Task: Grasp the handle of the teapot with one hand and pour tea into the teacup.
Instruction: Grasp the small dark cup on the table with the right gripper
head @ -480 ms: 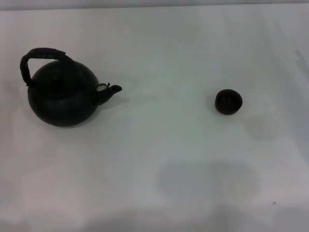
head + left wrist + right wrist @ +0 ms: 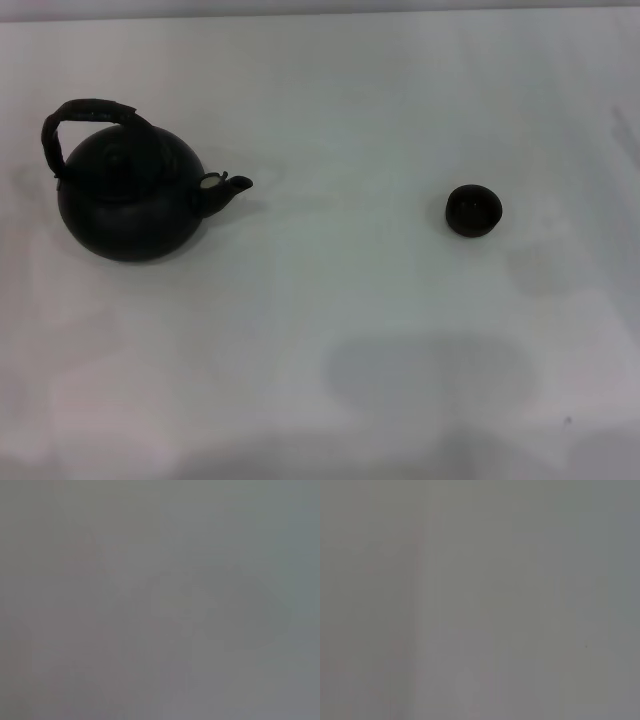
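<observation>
The round, squat matte black teapot (image 2: 128,200) stands upright on the left of the white bench (image 2: 350,330), its short spout (image 2: 228,187) pointing toward the tiny dark handleless teacup (image 2: 473,211), which sits well apart on the right. The thick dark wrapped bail handle (image 2: 80,118) arches over the knobbed lid. Neither claw is in view, and both wrist views show only blank grey.

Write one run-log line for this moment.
stage: not started | teapot: upright, robot's left, spout toward teacup | handle: free | pincers: not in view
</observation>
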Controlling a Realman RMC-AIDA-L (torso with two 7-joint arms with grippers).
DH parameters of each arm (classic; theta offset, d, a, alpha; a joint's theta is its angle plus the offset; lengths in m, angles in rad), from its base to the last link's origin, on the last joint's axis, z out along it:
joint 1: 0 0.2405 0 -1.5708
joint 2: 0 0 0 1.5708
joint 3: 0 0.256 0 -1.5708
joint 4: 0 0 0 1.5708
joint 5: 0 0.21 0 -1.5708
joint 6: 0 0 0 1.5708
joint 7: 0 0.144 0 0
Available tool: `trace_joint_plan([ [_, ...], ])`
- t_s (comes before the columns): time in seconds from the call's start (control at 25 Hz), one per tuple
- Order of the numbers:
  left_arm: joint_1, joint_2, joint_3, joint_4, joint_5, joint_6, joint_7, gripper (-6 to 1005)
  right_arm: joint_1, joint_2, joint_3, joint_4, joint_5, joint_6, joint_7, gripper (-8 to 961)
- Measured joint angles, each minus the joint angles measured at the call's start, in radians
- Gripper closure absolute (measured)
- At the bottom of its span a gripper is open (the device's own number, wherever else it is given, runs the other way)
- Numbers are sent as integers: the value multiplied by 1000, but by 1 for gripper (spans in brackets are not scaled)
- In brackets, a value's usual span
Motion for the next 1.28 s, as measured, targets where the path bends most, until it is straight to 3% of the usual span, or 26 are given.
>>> trace_joint_plan([
  [0.44, -8, 0, 0, -25, -1, 62, -5, 388, -3, 0, 7, -4, 1, 12, -52, 106],
  [1.28, 2, 4, 30, -50, 15, 35, -5, 387, -3, -2, -41, -15, -9, 2, -22, 111],
])
